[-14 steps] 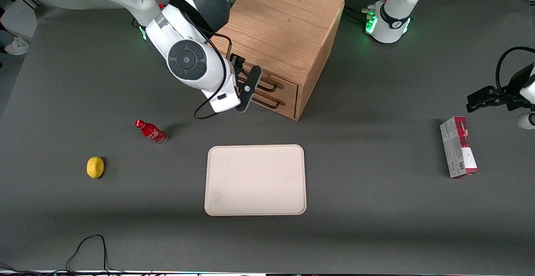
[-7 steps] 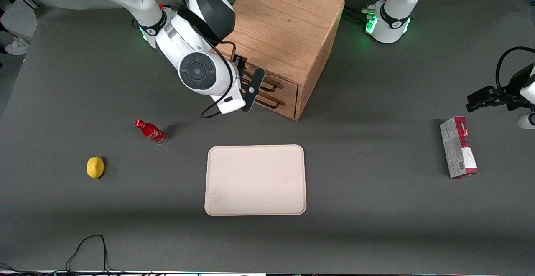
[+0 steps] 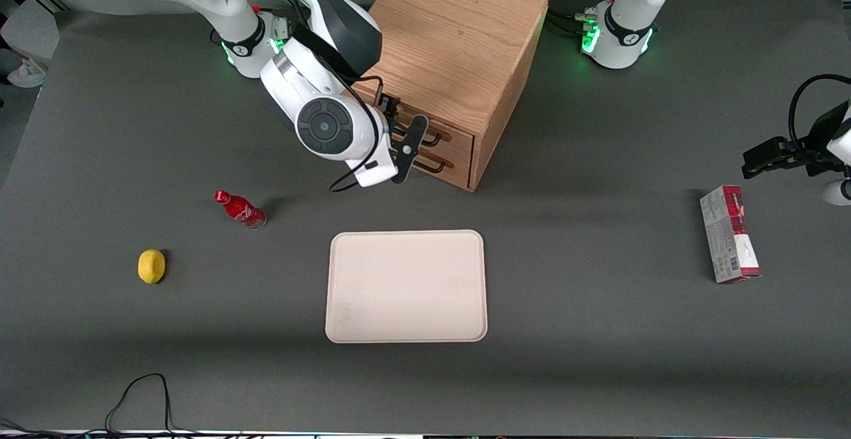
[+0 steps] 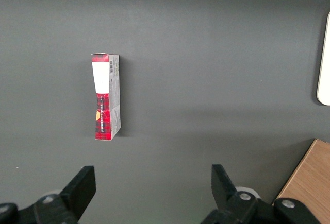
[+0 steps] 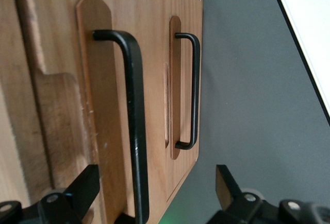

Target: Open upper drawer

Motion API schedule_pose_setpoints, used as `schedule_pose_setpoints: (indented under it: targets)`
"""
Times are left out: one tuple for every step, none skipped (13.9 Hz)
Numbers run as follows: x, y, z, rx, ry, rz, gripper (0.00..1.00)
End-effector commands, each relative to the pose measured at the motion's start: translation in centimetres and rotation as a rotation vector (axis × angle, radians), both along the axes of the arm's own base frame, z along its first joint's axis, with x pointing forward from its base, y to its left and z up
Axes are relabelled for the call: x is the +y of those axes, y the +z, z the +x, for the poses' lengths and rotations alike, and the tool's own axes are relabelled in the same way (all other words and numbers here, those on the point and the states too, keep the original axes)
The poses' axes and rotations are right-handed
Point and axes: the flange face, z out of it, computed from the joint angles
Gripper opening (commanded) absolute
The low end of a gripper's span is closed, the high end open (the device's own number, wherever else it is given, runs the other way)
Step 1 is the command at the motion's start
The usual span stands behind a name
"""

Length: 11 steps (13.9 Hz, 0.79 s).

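At the upper drawer (image 3: 435, 134), spread tool (image 3: 399, 146)

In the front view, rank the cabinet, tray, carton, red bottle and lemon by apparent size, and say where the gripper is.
1. Cabinet and tray: the cabinet is bigger.
2. Carton.
3. Red bottle.
4. Lemon, only slightly smaller than the bottle.

The gripper is open, in front of the upper drawer, at its handle.

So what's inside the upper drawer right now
Its contents are hidden: the upper drawer sits shut in the cabinet, showing only its wood front and black handle. The gripper is in front of it, open, fingers either side of that handle.
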Motion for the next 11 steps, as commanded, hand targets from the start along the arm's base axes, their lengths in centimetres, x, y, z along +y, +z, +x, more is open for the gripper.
schedule_pose_setpoints:
  targets:
    - [1.49,-0.57,-0.7,0.006,0.026,0.031,1.0]
    - [1.58,-0.72,-0.75,0.006,0.027,0.031,1.0]
    - [1.61,-0.89,-0.68,0.005,0.025,0.032,1.0]
    - [1.66,-1.16,-0.6,0.006,0.023,0.033,1.0]
    - [1.75,-1.25,-0.62,0.005,0.024,0.034,1.0]
    - [1.76,-1.34,-0.61,0.006,0.024,0.033,1.0]
    - [1.68,-1.28,-0.51,0.004,0.023,0.033,1.0]
    - [1.68,-1.28,-0.51,0.004,0.024,0.034,1.0]
    - [1.62,-1.3,-0.45,0.003,0.023,0.033,1.0]
    - [1.72,-1.27,-0.44,-0.002,0.023,0.035,1.0]
    - [1.78,-1.43,-0.32,-0.007,0.02,0.039,1.0]
